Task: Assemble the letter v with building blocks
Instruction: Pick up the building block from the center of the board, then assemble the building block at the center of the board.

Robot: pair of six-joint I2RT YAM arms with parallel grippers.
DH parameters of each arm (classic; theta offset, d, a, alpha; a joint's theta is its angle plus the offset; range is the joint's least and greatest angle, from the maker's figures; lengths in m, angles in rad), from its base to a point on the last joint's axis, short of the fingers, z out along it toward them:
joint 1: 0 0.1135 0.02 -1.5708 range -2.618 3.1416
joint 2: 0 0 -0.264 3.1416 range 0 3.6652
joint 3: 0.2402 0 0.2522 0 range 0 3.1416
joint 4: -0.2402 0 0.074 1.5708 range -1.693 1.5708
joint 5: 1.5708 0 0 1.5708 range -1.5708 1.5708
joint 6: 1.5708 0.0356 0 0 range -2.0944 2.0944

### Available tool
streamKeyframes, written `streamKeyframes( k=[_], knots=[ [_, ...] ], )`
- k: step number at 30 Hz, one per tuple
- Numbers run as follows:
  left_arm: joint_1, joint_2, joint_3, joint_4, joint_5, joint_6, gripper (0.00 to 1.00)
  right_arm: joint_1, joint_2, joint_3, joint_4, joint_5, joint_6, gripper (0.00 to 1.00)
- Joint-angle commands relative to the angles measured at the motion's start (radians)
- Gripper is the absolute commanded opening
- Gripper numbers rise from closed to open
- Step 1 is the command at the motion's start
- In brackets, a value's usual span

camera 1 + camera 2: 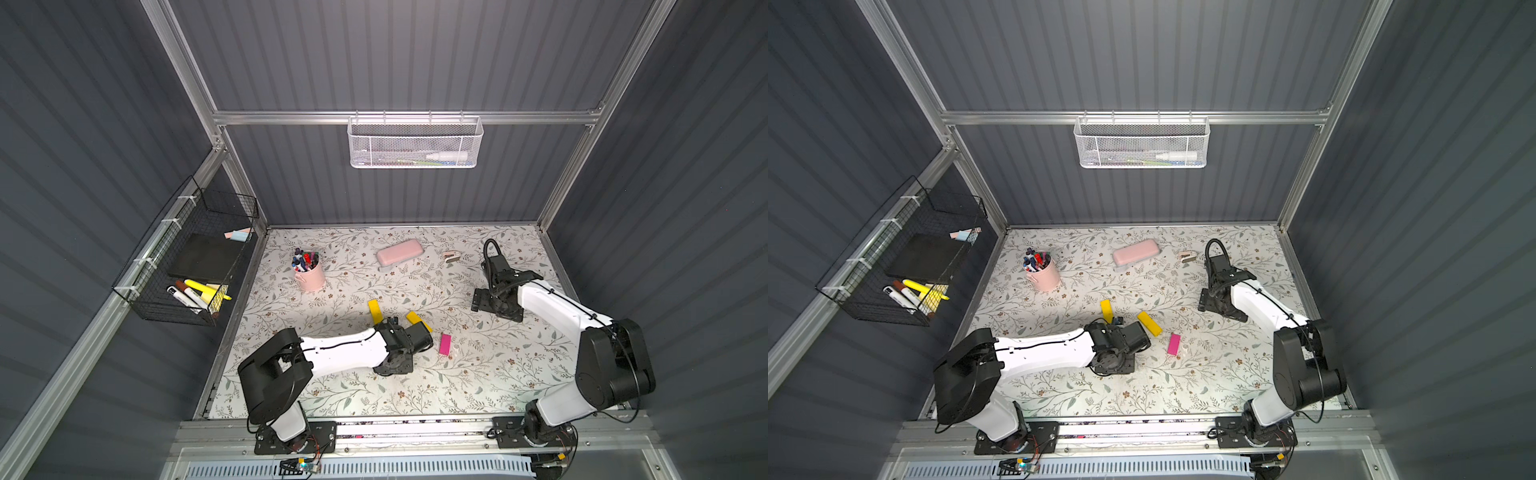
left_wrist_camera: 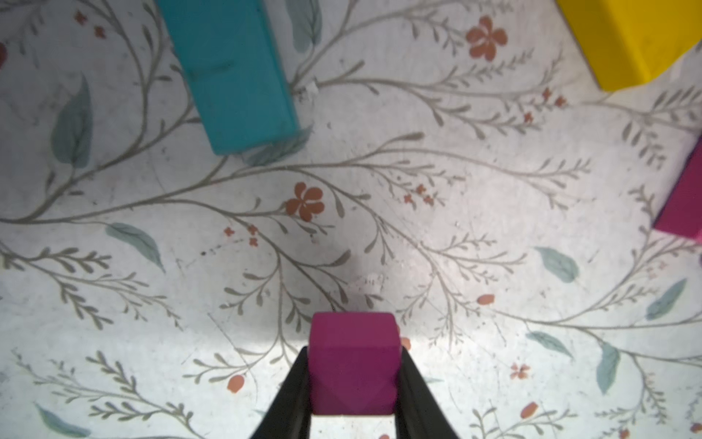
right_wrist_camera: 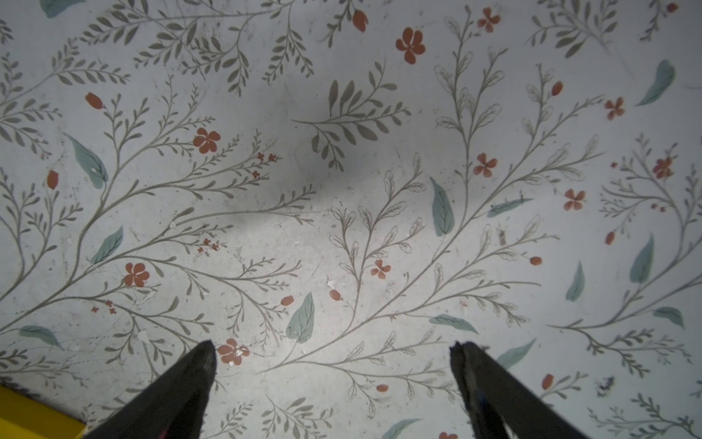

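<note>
In the left wrist view my left gripper (image 2: pixel 354 346) is shut on the short magenta cube-like block (image 2: pixel 353 368), both fingers pressed on its sides. A teal block (image 2: pixel 231 72), the end of a yellow block (image 2: pixel 626 38) and the end of a long magenta block (image 2: pixel 683 197) lie beyond it. Both top views show two yellow blocks (image 1: pixel 374 311) (image 1: pixel 417 320) and the long magenta block (image 1: pixel 445 344) beside the left wrist; that arm hides the cube. The blocks lie apart and form no letter v. My right gripper (image 3: pixel 334 346) hangs open over bare mat at the right (image 1: pixel 494 305).
A pink cup of pens (image 1: pixel 309 272), a pale pink case (image 1: pixel 399 250) and a small clip-like item (image 1: pixel 450 256) sit toward the back. A black wire basket (image 1: pixel 187 257) hangs on the left wall, a white mesh basket (image 1: pixel 415 143) on the back wall. A yellow corner (image 3: pixel 34 414) shows beside the right gripper.
</note>
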Motion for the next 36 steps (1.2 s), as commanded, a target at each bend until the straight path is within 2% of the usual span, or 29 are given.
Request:
streamKeyframes(
  k=[1,7,36],
  knots=[
    [0.034,-0.031,-0.039,0.027,-0.007,-0.052,0.26,-0.003,-0.015,-0.007,-0.012,0.005,0.0,0.99],
    [0.09,-0.047,-0.109,0.108,0.04,-0.071,0.25,-0.003,-0.016,-0.008,-0.008,0.001,0.001,0.99],
    [0.159,0.073,-0.054,0.122,0.033,-0.02,0.27,-0.003,0.006,0.001,0.01,-0.018,-0.004,0.99]
  ],
)
